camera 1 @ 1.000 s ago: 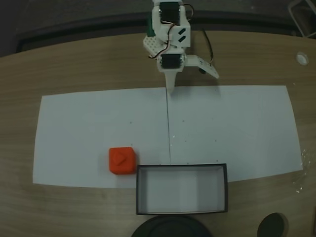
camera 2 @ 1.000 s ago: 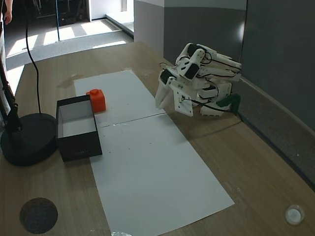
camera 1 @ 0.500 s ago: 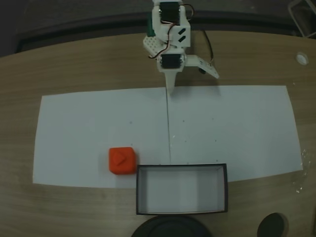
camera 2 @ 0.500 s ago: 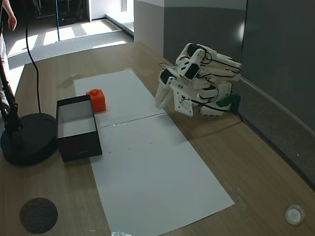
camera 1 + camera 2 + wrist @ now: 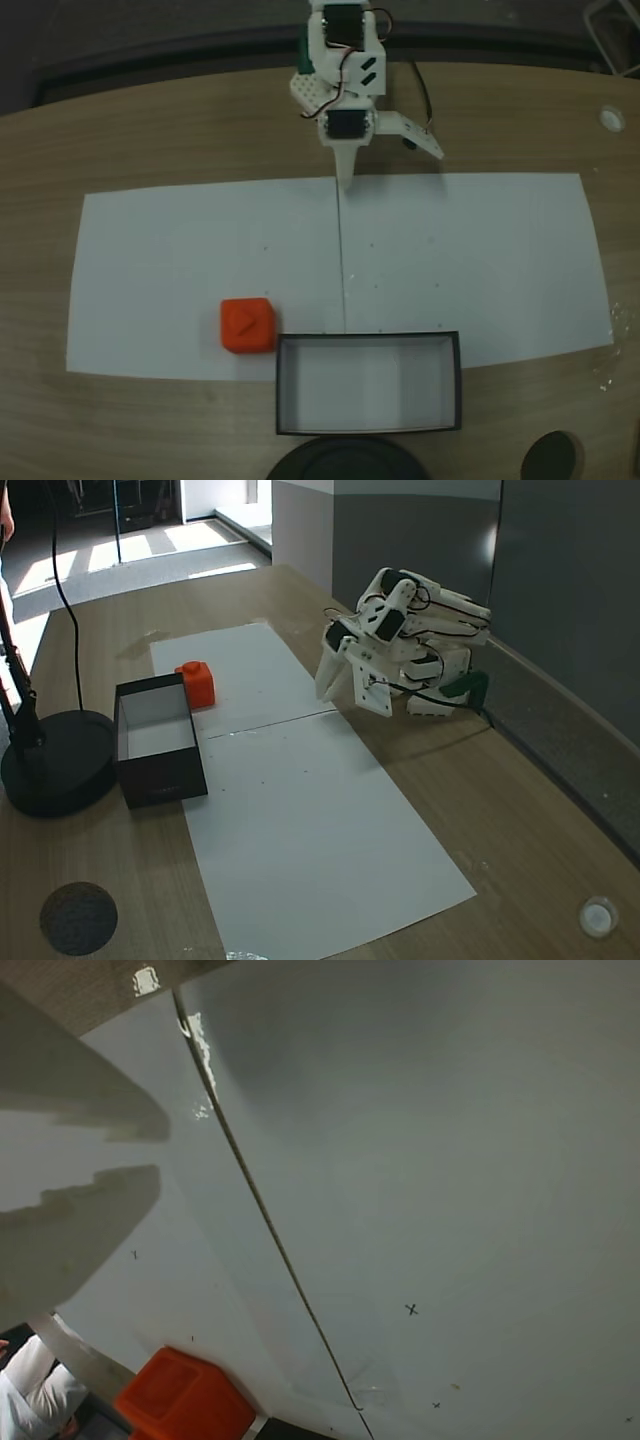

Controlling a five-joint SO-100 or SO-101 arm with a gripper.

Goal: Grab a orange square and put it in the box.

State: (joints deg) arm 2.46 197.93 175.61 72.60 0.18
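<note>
Nothing is done yet: the orange cube (image 5: 247,326) sits on the paper just beside the empty box (image 5: 368,428). The gripper (image 5: 346,180) is folded near the base, well apart from both, its fingers together, holding nothing

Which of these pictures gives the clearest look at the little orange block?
The fixed view from above: the small orange-red cube shows whole, its raised mark facing up. The fixed view from the side shows it small beside the black-walled tray. The wrist view cuts it off at the edge.

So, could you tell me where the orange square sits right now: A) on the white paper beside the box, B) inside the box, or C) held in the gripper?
A: the orange square rests on the white paper just outside the box.
</note>
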